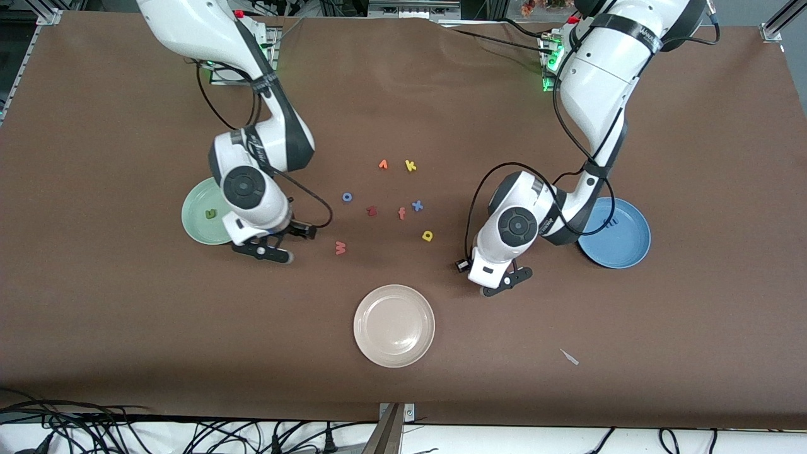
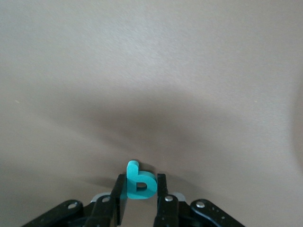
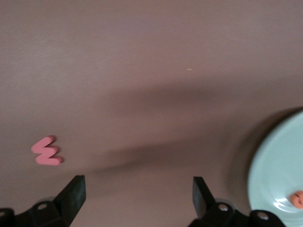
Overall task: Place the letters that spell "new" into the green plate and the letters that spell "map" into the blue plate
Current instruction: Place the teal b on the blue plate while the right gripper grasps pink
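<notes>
A brown table (image 1: 126, 328) is filling the scene, with both arms reaching out from their bases.

The green plate (image 1: 197, 222) is sitting toward the right arm's end, carrying the green n (image 1: 210, 213); the right wrist view is also showing the orange e (image 3: 297, 199) lying in it. The blue plate (image 1: 621, 243) is sitting toward the left arm's end with the light blue m (image 1: 609, 222) in it. A beige plate (image 1: 394, 325) is lying nearer to the front camera, between the two arms.

The right gripper (image 1: 272, 247) is hovering over the table just beside the green plate, its fingers (image 3: 75, 193) spread wide with nothing between them. The left gripper (image 1: 504, 282) is hanging over bare table near the blue plate, its fingers clamping the teal p (image 2: 139, 182).

The salmon-red w (image 1: 340, 248) is lying on the table near the right gripper. The yellow a (image 1: 427, 236) is lying among the loose letters mid-table, alongside a yellow k (image 1: 410, 165), a blue x (image 1: 417, 205), a blue o (image 1: 347, 197), a red-orange f (image 1: 401, 213) and a dark red letter (image 1: 371, 210).
</notes>
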Robot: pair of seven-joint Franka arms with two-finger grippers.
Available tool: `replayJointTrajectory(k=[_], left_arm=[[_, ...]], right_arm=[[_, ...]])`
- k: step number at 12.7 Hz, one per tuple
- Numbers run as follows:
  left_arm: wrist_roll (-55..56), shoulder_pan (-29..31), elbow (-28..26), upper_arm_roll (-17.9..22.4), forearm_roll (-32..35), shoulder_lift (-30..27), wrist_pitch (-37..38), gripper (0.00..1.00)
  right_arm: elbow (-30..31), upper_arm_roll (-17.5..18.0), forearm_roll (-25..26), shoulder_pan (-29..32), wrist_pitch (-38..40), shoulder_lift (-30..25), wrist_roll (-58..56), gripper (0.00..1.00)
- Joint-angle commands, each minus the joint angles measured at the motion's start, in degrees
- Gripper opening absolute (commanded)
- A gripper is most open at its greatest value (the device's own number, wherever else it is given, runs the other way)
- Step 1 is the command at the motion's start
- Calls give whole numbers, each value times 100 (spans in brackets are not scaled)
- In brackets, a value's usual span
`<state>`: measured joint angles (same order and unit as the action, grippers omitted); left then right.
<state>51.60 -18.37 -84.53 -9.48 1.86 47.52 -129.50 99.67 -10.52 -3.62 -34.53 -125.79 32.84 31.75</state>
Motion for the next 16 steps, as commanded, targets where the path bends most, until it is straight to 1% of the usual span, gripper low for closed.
replayJointTrajectory(k=[1,4,5,7,10,12,14,16], left_arm=[[-597,245,-2,-28,51,-303,704,11],[-1545,631,-212,-45,33,-690,1470,10],[-1879,780,-457,-45,25,-917,1489,10],[-2555,1097,-1089,-54,25,-1401,1463,10],[-3409,1493,-1854,-54,25,-1920,1323,10],[-3962,1783,-2338,-54,25,-2298,1148,10],[-4429,2125,-2961,-54,25,-2685,788,10],[-4973,2407,-3253,-54,42,-2827,602,10]], right_arm=[[-473,103,-60,34,54,379,-205,100],[-895,392,-60,34,2,722,-178,100],[-922,489,-68,34,-120,802,-160,100],[-879,516,-42,34,-594,942,-169,100],[-896,516,107,-124,-1122,1153,-178,99],[-896,516,90,-150,-1141,1172,-169,86],[-861,516,107,-168,-1115,1172,-169,64],[-861,516,90,-168,-1106,1172,-169,42]])
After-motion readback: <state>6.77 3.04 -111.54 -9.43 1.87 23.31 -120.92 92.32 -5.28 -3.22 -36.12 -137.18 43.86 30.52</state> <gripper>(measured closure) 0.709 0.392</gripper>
